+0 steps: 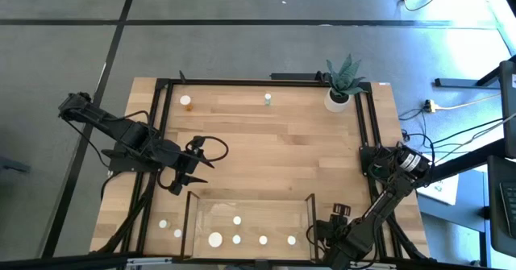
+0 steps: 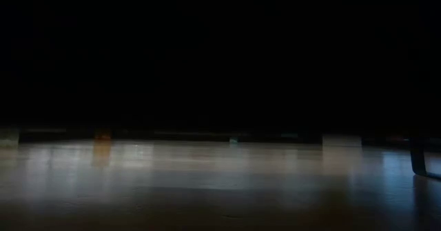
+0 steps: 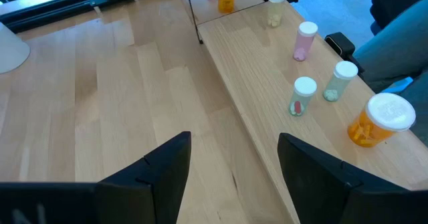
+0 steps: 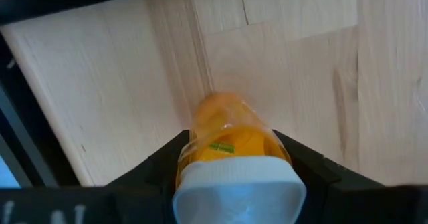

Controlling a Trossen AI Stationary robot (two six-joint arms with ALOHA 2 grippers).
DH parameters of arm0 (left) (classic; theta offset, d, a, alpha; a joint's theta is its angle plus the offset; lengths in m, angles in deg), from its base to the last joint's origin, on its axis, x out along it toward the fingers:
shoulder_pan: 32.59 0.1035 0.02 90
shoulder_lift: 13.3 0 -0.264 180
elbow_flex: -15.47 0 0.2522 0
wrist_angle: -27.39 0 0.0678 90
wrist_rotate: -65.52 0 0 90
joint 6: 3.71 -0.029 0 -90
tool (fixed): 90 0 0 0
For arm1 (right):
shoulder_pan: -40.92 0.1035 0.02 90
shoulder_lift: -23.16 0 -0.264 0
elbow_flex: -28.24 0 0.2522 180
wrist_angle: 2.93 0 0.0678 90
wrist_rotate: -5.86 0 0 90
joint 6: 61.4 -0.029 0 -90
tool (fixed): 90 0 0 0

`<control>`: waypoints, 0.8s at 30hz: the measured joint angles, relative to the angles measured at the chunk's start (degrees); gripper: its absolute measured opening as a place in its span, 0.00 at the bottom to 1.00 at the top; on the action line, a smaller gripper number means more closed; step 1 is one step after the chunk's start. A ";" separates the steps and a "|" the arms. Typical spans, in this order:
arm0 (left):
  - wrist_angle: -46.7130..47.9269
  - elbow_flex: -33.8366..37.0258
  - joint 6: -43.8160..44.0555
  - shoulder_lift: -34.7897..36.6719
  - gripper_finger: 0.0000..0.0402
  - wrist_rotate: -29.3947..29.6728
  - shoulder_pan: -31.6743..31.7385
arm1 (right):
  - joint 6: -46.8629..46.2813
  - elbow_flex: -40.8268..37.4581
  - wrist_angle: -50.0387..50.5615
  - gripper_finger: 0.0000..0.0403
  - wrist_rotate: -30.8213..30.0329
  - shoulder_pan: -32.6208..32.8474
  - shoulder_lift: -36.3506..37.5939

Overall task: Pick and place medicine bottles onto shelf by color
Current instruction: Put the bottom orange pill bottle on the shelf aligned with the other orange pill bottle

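My right gripper stands just right of the shelf, by its right frame bar, shut on an orange medicine bottle with a white cap. Several white-capped bottles stand on the shelf board, among them a wide orange one, a greenish one and a pink one. Two more bottles stand on the table left of the shelf. An orange bottle and a green bottle stand near the far edge. My left gripper hovers open over the table just beyond the shelf's far left corner, with nothing between its fingers. My right gripper pinches the orange bottle's body between its two fingers, just under the white cap. The fingers come from above, pointing down along the bottle. The bottle stands roughly upright in the hold, cap up; whether its base rests on the wood cannot be told.
A white pot with a spiky green plant stands at the far right corner. Dark frame bars run along the table's left and right sides. Bare wood lies between the far bottles and the shelf.
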 joint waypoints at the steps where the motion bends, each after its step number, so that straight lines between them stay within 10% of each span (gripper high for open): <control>1: 0.00 0.00 0.00 0.00 0.54 0.00 0.00 | 0.74 0.00 0.02 0.45 0.00 -0.18 0.02; 24: 0.00 0.00 0.00 0.00 0.54 0.00 0.02 | -0.54 0.04 19.59 0.45 -9.53 -4.57 22.15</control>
